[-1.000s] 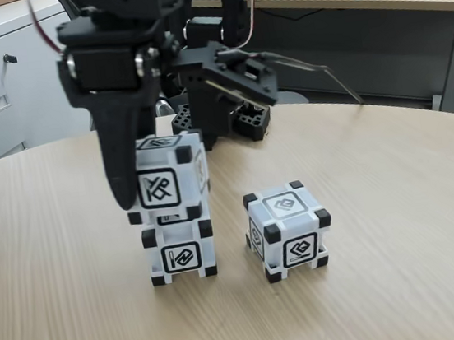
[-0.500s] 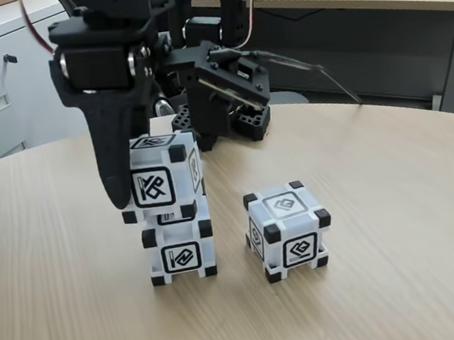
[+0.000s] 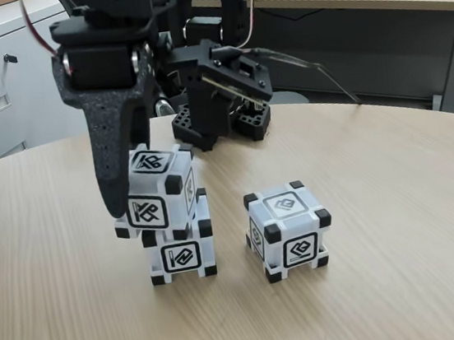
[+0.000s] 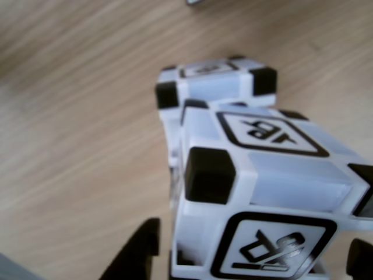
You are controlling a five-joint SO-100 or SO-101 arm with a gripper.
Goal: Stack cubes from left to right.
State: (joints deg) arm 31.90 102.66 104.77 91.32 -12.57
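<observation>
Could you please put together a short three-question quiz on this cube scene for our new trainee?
1. How many cubes show in the fixed view?
2. True or false: the upper cube sits flat and square on the lower cube.
3. Which describes the lone cube in the fixed view? A) it stands on the table, right of the stack; B) it is on top of the stack; C) it lies on the cabinet.

Key:
1. Three.
2. False: it is tilted and offset to the left, with the gripper around it.
3. A.
</observation>
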